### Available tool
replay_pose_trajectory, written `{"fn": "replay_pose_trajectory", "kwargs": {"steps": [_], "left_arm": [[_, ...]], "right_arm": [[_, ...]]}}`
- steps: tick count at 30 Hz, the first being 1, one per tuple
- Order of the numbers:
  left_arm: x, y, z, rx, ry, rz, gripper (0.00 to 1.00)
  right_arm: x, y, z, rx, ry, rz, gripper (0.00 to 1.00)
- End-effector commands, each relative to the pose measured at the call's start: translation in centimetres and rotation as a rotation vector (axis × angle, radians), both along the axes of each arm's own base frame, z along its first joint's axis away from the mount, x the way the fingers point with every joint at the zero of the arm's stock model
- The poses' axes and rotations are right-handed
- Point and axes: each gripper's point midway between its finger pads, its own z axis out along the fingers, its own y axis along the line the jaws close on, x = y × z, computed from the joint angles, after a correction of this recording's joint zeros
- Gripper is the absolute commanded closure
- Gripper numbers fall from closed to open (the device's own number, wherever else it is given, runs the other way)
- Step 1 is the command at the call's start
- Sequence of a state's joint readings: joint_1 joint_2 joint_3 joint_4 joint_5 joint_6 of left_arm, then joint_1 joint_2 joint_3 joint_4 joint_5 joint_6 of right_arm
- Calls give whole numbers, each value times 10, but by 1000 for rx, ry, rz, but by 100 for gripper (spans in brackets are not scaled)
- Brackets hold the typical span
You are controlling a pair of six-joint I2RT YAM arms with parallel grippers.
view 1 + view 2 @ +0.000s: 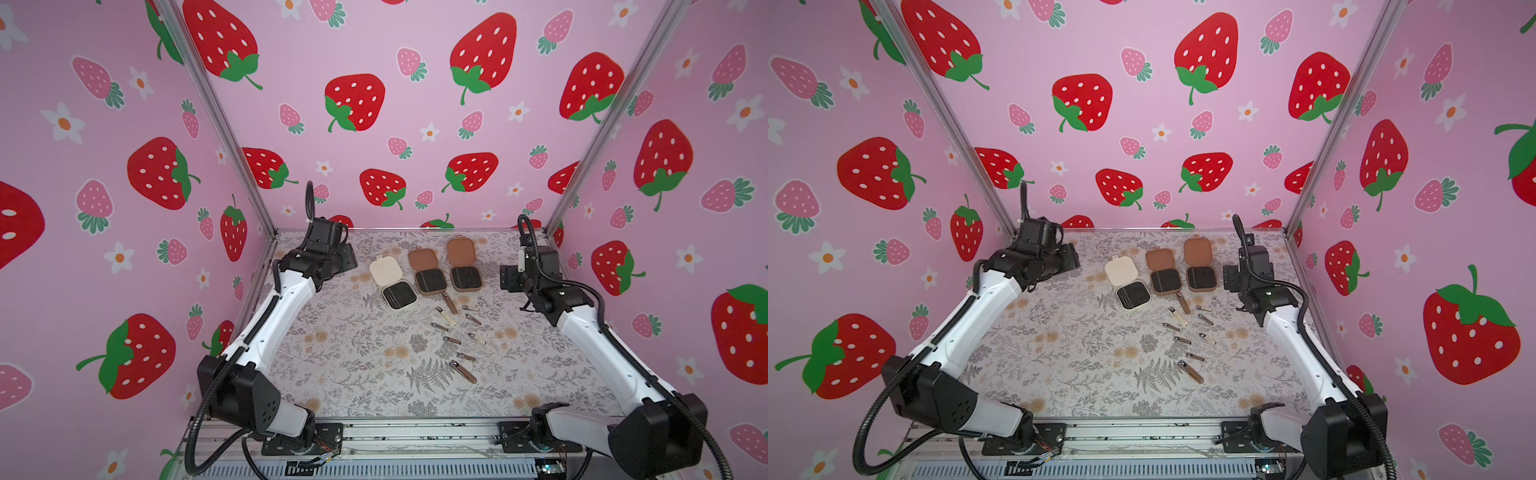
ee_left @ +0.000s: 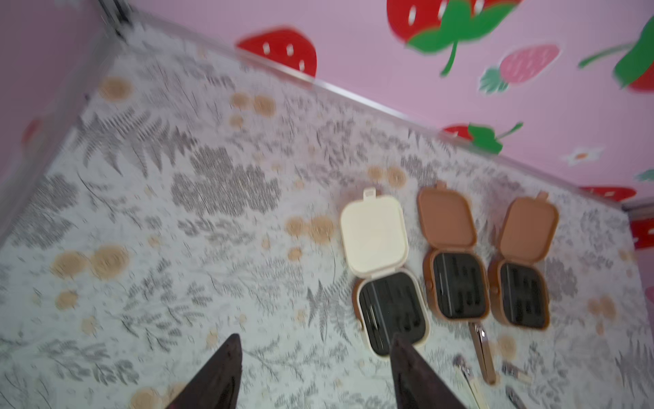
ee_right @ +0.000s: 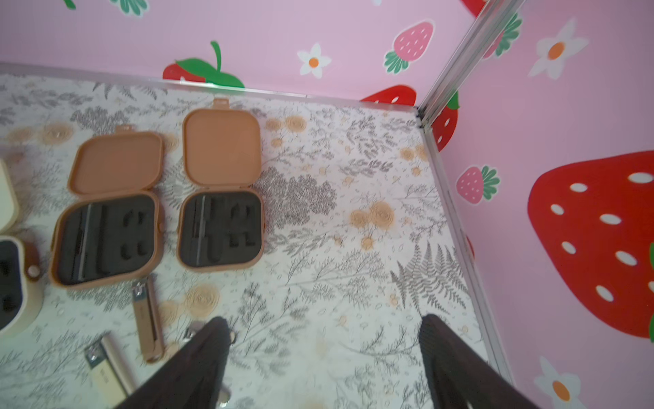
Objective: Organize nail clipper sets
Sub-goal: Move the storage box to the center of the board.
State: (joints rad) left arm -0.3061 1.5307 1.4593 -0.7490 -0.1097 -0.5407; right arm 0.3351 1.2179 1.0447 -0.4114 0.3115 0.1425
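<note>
So that slots (image 3: 106, 240) can presumably be filled, lids (image 3: 223, 148) are being kept open on the cream case (image 1: 385, 270) and two brown cases (image 1: 422, 259) right of it. Clippers (image 1: 462, 371) are being left loose before it. The left claw (image 2: 315, 340) and right claw (image 3: 324, 318) are being held wide, empty. The floral mat (image 1: 353, 374) is being enclosed by strawberry walls (image 1: 374, 41).

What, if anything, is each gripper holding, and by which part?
Nothing is held. The left gripper and the right gripper both show open, empty jaws; the clippers lie loose on the table.
</note>
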Motion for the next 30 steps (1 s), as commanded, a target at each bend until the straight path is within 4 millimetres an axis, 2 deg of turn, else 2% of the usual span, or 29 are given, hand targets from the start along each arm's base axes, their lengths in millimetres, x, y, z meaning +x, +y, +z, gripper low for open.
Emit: {"fn": "replay_pose_trajectory", "kwargs": {"steps": [1, 4, 6, 14, 23, 30], "left_arm": [[-34, -35, -56, -87, 307, 1, 36], [-20, -59, -78, -121, 361, -5, 51], [-10, -72, -90, -128, 379, -3, 56], [12, -98, -126, -125, 411, 2, 57], [19, -100, -156, -76, 440, 20, 57], [30, -112, -177, -103, 432, -3, 57]], "right_arm": [[-29, 10, -29, 14, 179, 34, 13], [-33, 20, -35, 40, 210, 64, 12], [-37, 28, -40, 59, 224, 93, 11], [-44, 50, -54, 135, 238, 182, 15], [-48, 52, -65, 146, 256, 190, 20], [-51, 53, -72, 160, 268, 191, 22]]}}
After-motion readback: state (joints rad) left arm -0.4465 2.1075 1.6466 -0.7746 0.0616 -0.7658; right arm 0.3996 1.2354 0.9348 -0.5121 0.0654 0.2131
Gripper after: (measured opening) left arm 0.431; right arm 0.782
